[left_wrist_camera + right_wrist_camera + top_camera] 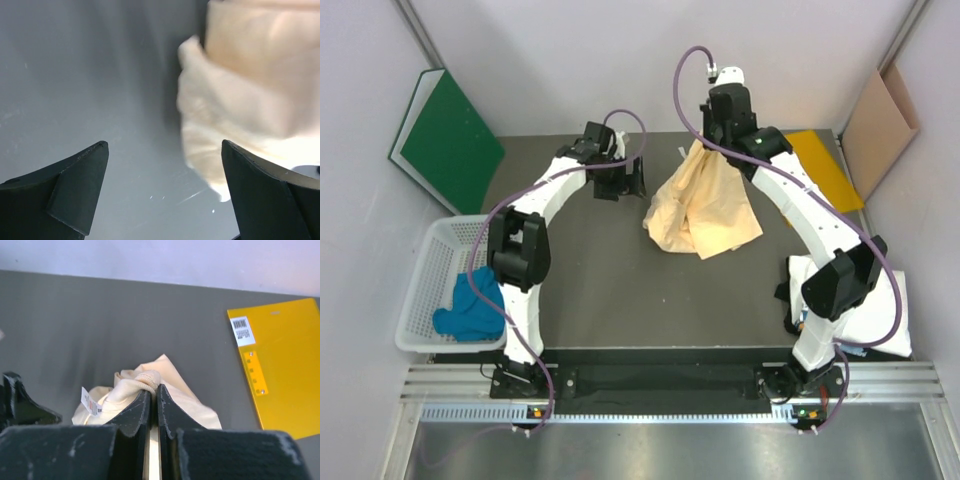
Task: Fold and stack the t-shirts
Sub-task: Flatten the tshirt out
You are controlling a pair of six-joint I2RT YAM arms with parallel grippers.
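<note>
Backdrop: pale walls close you in on three sides of the top view. A green folder [450, 145] leans in the upper left and a cardboard sheet [880, 120] in the upper right.
Work surface: the dark grey tabletop [600, 290] fills the middle of the frame.
Right arm: yours reaches from the lower right up to the top centre, wrist high. That height looks meant to let the cloth hang and open out.
Left arm: it bends from the lower left towards the upper middle, its wrist just left of the hanging shirt.
Basket: the white basket [420, 290] sits off the table's left edge and holds the teal-blue t-shirt [470, 312], crumpled and waiting its turn.
Peach shirt: the pale peach t-shirt [705, 215] hangs upper centre. Its top is lifted and its lower folds pool on the tabletop, not yet spread or folded.
White shirt: the white t-shirt [885, 325] lies at the lower right edge, partly behind your right arm.
Yellow folder: the yellow folder [275, 365] lies flat in the upper right, just beside the peach shirt and apart from it.
Right gripper: the right gripper [152, 389] is clenched on a bunched ridge of the peach shirt, probably near the collar.
Left gripper: the left gripper [164, 145] has its jaws spread wide and grasps nothing. The peach cloth is just to its right, so I judge it is placed to take a second hold.
Tag: a small label tag [90, 402] hangs out at the shirt's left side.
</note>
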